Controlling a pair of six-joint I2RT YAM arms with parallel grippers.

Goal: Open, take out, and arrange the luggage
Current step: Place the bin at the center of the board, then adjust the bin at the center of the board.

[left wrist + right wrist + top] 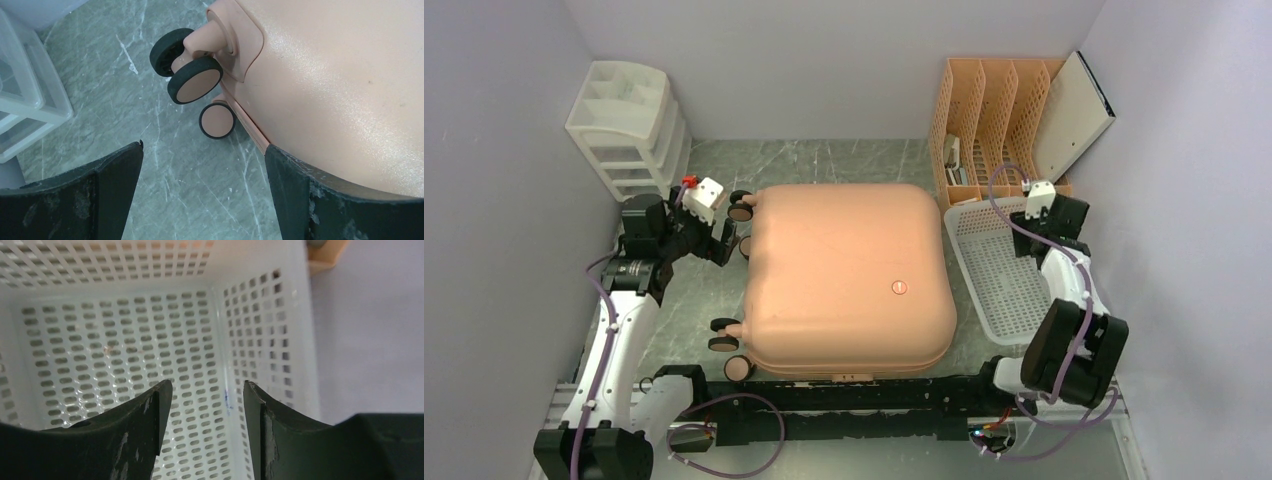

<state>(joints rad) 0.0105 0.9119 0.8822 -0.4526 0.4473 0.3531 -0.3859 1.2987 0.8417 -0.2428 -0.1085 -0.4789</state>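
Observation:
The luggage is a large salmon-pink hard-shell suitcase lying flat and closed in the middle of the table, its black-rimmed wheels pointing left. My left gripper hangs just beside its far-left corner, wide open, with only bare tabletop between the fingers. In the left wrist view the luggage shell fills the right side and the wheels lie just ahead. My right gripper is over the white basket, to the right of the luggage. Its jaws stand partly apart and hold nothing.
A white perforated basket lies against the luggage's right side, and its floor and corner fill the right wrist view. An orange-tan slotted file rack with a white binder stands at the back right. White plastic drawers stand at the back left.

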